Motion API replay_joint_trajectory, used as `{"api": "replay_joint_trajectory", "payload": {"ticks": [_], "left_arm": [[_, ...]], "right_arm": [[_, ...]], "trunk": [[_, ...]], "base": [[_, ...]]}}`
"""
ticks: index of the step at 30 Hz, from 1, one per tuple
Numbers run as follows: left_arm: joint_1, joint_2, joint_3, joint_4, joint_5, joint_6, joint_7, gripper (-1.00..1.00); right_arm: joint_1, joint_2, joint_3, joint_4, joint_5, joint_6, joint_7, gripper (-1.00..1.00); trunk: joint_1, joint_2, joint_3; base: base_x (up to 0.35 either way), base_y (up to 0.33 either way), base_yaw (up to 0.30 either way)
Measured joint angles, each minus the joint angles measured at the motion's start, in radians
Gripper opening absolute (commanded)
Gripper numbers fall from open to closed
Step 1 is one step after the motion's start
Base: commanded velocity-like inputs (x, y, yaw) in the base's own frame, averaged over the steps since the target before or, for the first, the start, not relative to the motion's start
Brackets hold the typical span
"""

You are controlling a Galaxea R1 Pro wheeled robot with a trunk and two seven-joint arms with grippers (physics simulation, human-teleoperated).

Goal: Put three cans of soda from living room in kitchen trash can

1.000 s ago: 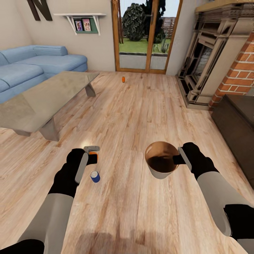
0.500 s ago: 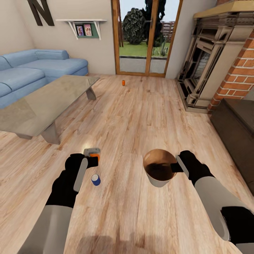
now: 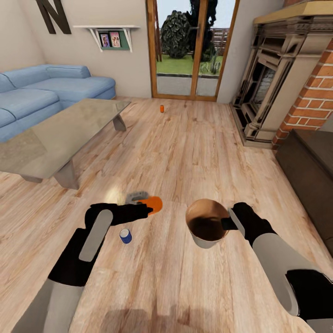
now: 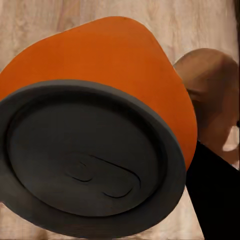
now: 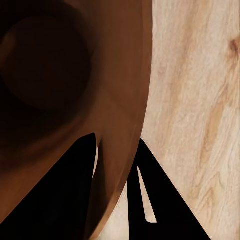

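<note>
Left gripper point(image 3: 149, 206) is pinching an orange can point(image 3: 153, 204) short of the bin point(image 3: 206, 225), whose rim the right gripper point(image 3: 226, 224) is clamping; releasing early risks the can missing it.

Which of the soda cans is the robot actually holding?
The near orange can, clamped in the left gripper. The blue can and far orange can stand on the floor.

You swing the left gripper point(image 3: 149, 207) rightward | orange can point(image 3: 154, 204) travels with it, tipped sideways | now nearer the trash can point(image 3: 207, 223) rim
</note>
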Motion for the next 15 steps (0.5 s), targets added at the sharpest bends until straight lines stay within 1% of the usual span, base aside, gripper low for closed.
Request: {"api": "replay_joint_trajectory", "payload": {"ticks": [1, 2, 3, 4, 6, 7, 9, 10, 11, 12, 15], "left_arm": [[0.000, 0.020, -0.028, -0.001, 0.070, 0.000, 0.000, -1.00], [0.000, 0.030, -0.042, -0.001, 0.098, 0.001, -0.001, -1.00], [0.000, 0.046, -0.066, -0.002, 0.162, 0.000, -0.001, -1.00], [0.000, 0.059, -0.085, -0.002, 0.211, 0.001, -0.001, -1.00], [0.000, 0.069, -0.098, -0.004, 0.248, 0.001, -0.001, -1.00], [0.000, 0.077, -0.106, -0.006, 0.283, 0.001, -0.001, -1.00], [0.000, 0.083, -0.113, -0.008, 0.310, 0.001, -0.002, -1.00], [0.000, 0.088, -0.127, -0.010, 0.355, 0.000, -0.003, -1.00], [0.000, 0.090, -0.136, -0.011, 0.360, 0.001, -0.003, -1.00], [0.000, 0.092, -0.153, -0.012, 0.379, 0.001, -0.004, -1.00], [0.000, 0.098, -0.181, -0.014, 0.393, 0.002, -0.004, -1.00]], "right_arm": [[0.000, 0.006, 0.000, 0.001, -0.003, -0.001, 0.000, -1.00], [0.000, 0.009, -0.001, 0.002, -0.011, -0.001, 0.001, -1.00], [0.000, 0.015, -0.001, 0.002, -0.007, -0.002, 0.000, -1.00], [0.000, 0.020, -0.001, 0.003, -0.004, -0.002, 0.000, -1.00], [0.000, 0.024, -0.001, 0.003, -0.002, -0.002, 0.000, -1.00], [0.000, 0.029, 0.000, 0.003, 0.007, -0.001, -0.002, -1.00], [0.000, 0.034, -0.001, 0.003, 0.005, -0.002, -0.002, -1.00], [0.000, 0.039, 0.000, 0.004, 0.008, -0.001, -0.002, -1.00], [0.000, 0.040, 0.000, 0.006, 0.001, -0.002, -0.001, -1.00], [0.001, 0.041, 0.000, 0.012, -0.001, -0.002, -0.001, -1.00], [0.001, 0.043, 0.001, 0.022, 0.010, -0.001, -0.003, -1.00]], "trunk": [[0.000, 0.000, 0.000], [0.000, 0.000, 0.000], [0.000, 0.000, 0.000], [0.000, 0.000, 0.000], [0.000, 0.000, 0.000], [0.000, 0.000, 0.000], [0.000, 0.000, 0.000], [0.000, 0.000, 0.000], [0.000, 0.000, 0.000], [0.000, 0.000, 0.000], [0.000, 0.000, 0.000]], "base": [[0.000, 0.000, 0.000], [0.000, 0.000, 0.000], [0.000, 0.000, 0.000], [0.000, 0.000, 0.000], [0.000, 0.000, 0.000], [0.000, 0.000, 0.000], [0.000, 0.000, 0.000], [0.000, 0.000, 0.000], [0.000, 0.000, 0.000], [0.000, 0.000, 0.000], [0.000, 0.000, 0.000]]}}
